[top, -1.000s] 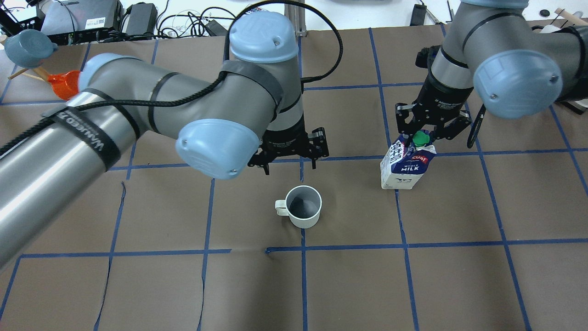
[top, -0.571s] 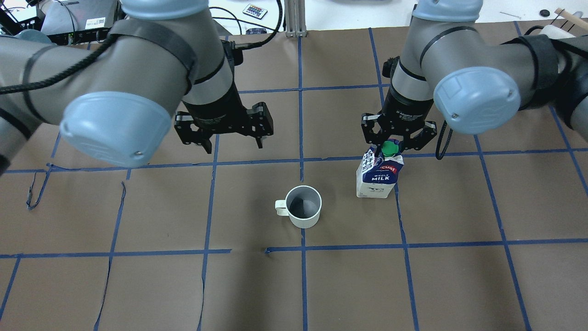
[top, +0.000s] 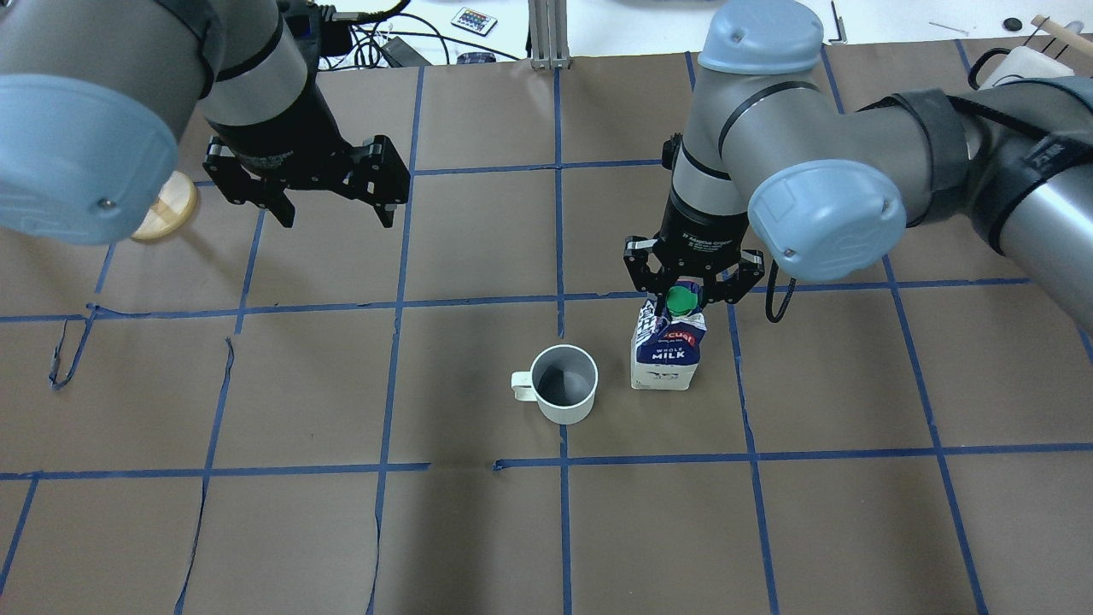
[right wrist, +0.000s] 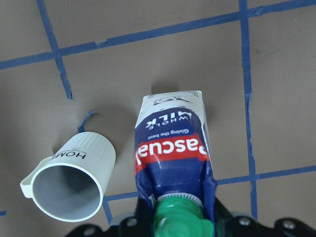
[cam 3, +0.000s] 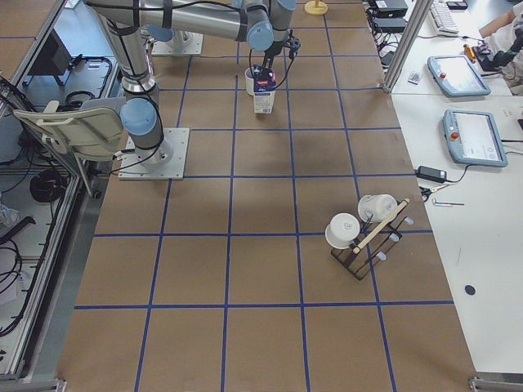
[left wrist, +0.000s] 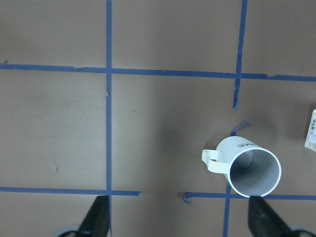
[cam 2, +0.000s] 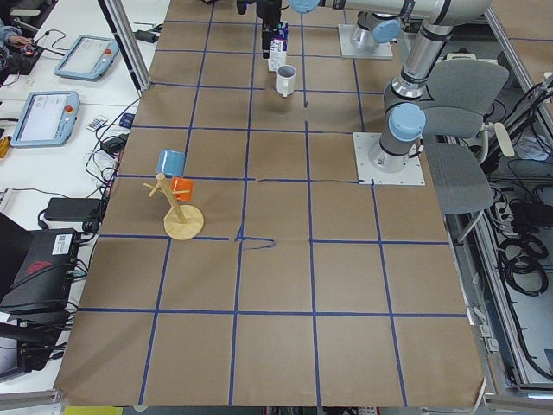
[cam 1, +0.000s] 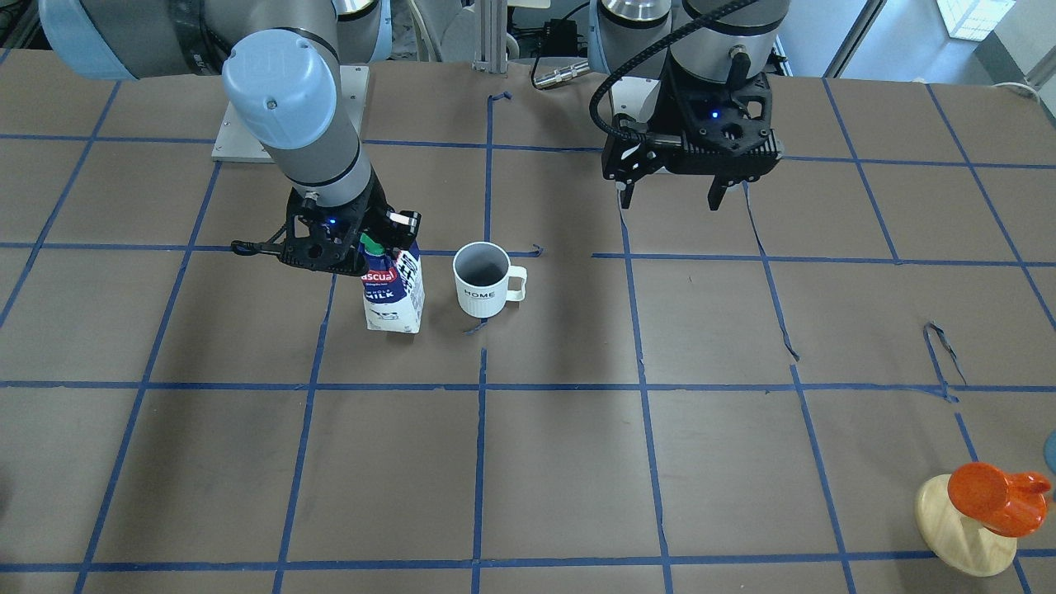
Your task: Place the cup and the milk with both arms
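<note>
The white ribbed cup point(top: 564, 384) stands upright near the table's middle, handle to the view's left; it also shows in the front view point(cam 1: 483, 280) and the left wrist view point(left wrist: 252, 170). The milk point(top: 666, 354) stands upright just right of the cup, a small gap between them, and shows in the front view point(cam 1: 394, 293) and the right wrist view point(right wrist: 173, 153). My right gripper point(top: 690, 290) is shut on the carton's top ridge by the green cap. I cannot tell whether its base touches the table. My left gripper point(top: 335, 218) is open and empty, raised, far left and behind the cup.
A wooden stand point(cam 1: 965, 528) with an orange cup point(cam 1: 986, 487) is at the table's left end; its wooden disc point(top: 166, 205) shows under my left arm. A rack with white mugs point(cam 3: 364, 233) stands at the right end. Blue tape lines grid the brown table.
My right gripper has carried the milk leftward to beside the cup. My left arm has swung left and back, away from the cup, still open. The cup has not moved.
</note>
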